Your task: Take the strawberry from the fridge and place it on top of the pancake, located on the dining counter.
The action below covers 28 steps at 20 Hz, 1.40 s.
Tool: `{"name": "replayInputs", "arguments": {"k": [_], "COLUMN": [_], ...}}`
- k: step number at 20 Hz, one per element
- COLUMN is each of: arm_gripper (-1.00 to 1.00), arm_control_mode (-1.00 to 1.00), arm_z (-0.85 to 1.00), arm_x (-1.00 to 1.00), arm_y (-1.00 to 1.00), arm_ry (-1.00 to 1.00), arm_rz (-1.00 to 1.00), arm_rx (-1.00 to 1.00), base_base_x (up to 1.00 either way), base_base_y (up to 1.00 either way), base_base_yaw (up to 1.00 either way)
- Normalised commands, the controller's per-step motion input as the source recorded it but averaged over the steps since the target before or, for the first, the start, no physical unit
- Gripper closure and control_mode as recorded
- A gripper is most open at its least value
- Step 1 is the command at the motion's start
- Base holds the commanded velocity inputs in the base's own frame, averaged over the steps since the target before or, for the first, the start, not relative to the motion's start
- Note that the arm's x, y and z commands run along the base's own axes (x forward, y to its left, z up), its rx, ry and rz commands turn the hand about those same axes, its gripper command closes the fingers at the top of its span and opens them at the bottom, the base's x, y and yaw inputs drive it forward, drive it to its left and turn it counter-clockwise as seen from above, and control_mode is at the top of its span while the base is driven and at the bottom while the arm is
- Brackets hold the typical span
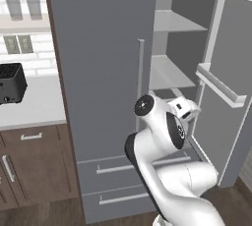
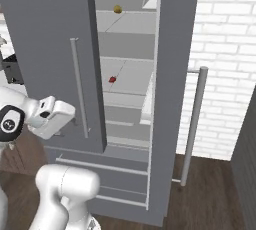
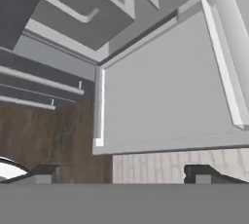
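The tiny red strawberry sits on a pale grey middle shelf inside the tall grey double-door fridge, whose right door stands swung open.

From your right base view you can see a small yellowish-brown lump on the shelf above the berry. The white arm's gripper hangs in front of the closed left door, well apart from the strawberry, its two dark fingertips spread wide and released, grasping nothing, above the dark wood floor.
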Motion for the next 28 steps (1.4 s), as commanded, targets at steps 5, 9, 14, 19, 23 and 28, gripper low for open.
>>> {"name": "replayInputs", "arguments": {"k": [5, 9, 14, 19, 23, 28], "arm_gripper": [-1.00, -1.00, -1.00, -1.00, -1.00, -1.00], "arm_control_mode": [-1.00, -1.00, -1.00, -1.00, -1.00, -1.00], "arm_z": [0.01, 0.20, 0.28, 0.27, 0.11, 0.01], "arm_x": [0.53, 0.72, 0.68, 0.55, 0.45, 0.56], "arm_y": [0.38, 0.18, 0.32, 0.24, 0.01, 0.00], "arm_ry": [-0.31, -0.05, 0.00, -0.01, -0.09, -0.03], "arm_rz": [0.00, 0.00, 0.00, 0.00, 0.05, 0.08], "arm_rx": [0.21, 0.24, 0.23, 0.09, 0.03, 0.07], "base_base_x": [0.00, 0.00, 0.00, 0.00, 0.00, 0.00], "base_base_y": [0.00, 0.00, 0.00, 0.00, 0.00, 0.00], "base_base_yaw": [0.00, 0.00, 0.00, 0.00, 0.00, 0.00]}}
